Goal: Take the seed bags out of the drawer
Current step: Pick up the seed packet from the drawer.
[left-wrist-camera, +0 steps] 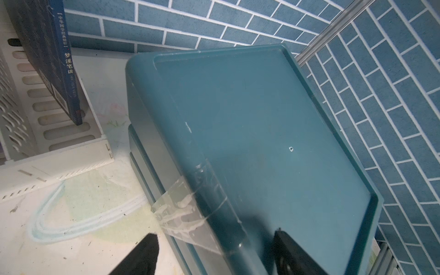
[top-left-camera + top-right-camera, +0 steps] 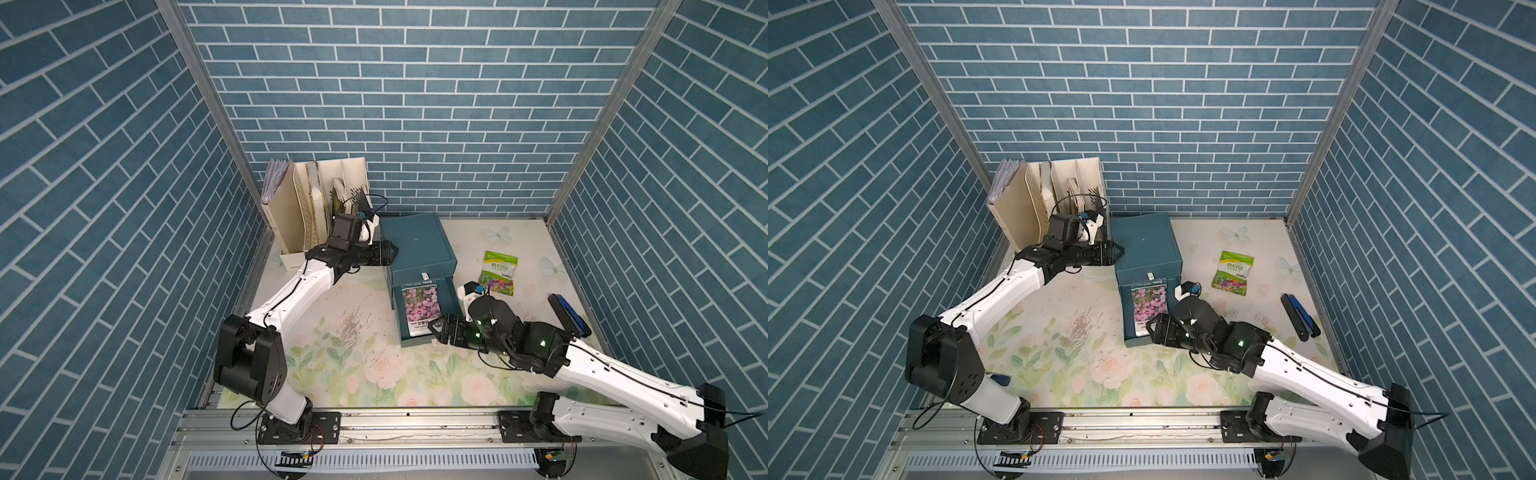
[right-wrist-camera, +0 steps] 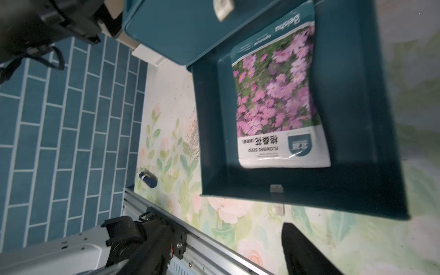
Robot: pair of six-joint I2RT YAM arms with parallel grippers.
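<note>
The drawer [image 2: 452,291], the lowest one of the teal cabinet [image 2: 415,245], stands pulled out. A pink-purple seed bag [image 2: 420,305] [image 2: 1149,305] [image 3: 276,95] lies flat inside it. A green-white seed bag [image 2: 498,272] [image 2: 1233,272] lies on the table to the cabinet's right. My right gripper [image 2: 436,328] [image 3: 221,252] hangs open and empty over the table, just off the drawer's front right corner, near its white pull tab [image 3: 276,189]. At the cabinet's upper left edge my left gripper [image 2: 392,249] [image 1: 214,235] is open and straddles it, one finger over the top, one beside the wall.
A cream file rack [image 2: 316,208] with books stands at the back left, close to my left wrist. A dark blue-black tool [image 2: 567,316] lies near the right wall. Small dark marks are scattered on the floral mat. Clear tape [image 1: 181,209] crosses the cabinet's edge.
</note>
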